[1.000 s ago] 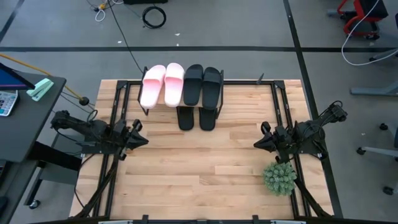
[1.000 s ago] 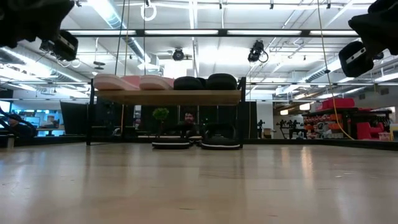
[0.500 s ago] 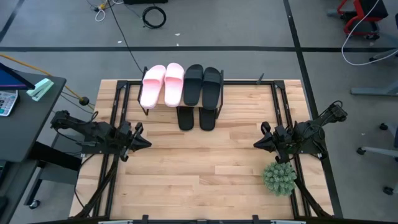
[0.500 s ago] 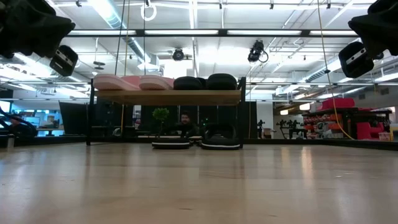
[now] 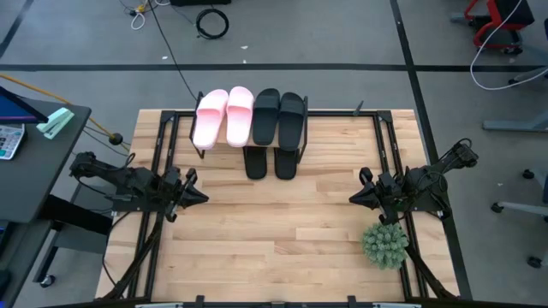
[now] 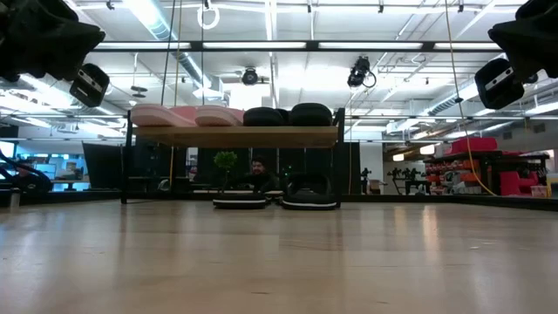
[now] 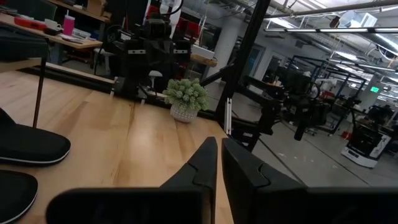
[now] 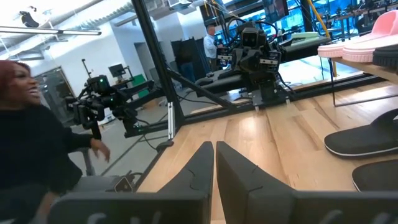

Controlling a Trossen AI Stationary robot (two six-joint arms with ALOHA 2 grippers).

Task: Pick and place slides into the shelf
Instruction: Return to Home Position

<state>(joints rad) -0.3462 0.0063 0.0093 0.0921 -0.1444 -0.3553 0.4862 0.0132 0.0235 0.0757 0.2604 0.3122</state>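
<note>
High view — slides (image 5: pixel 266 116) on shelf (image 6: pixel 235 136), lengthwise front-to-back, left end effector (image 5: pixel 200 196) and right end effector (image 5: pixel 353 199) clenched

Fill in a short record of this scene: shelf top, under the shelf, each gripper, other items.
shelf top: two pink slides and two black slides, side by side
under shelf: two black flip-flops on the table
left gripper: shut, empty, at table's left side
right gripper: shut, empty, at table's right side
other: small plant near the right arm
</note>
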